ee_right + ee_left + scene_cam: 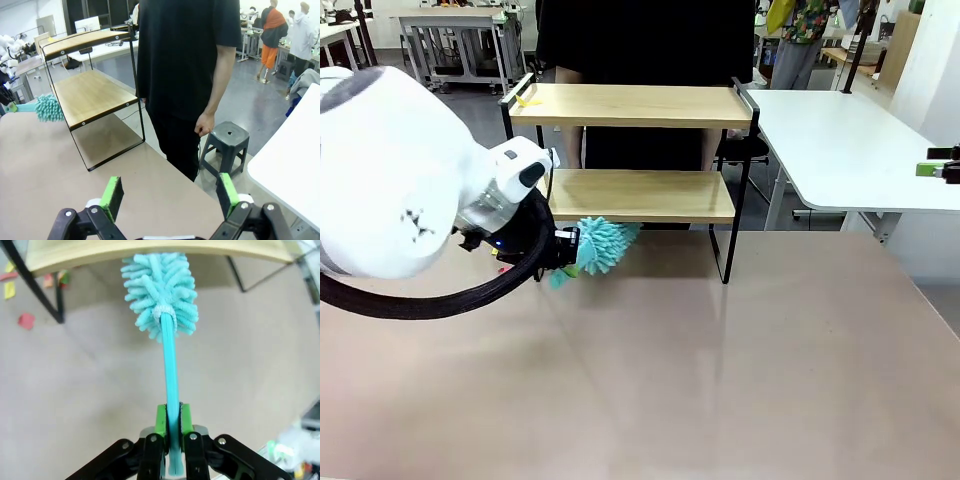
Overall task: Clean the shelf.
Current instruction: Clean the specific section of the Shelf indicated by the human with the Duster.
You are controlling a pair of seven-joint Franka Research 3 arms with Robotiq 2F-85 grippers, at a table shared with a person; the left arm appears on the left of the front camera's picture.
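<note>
One duster [605,245] perhaps touching lower edge of shelf [640,195]

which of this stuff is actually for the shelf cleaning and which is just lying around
For the job: shelf, teal duster, left gripper shut on its handle.
Just around: open right gripper, grey stool, white side table, coloured scraps near the shelf's foot.
</note>
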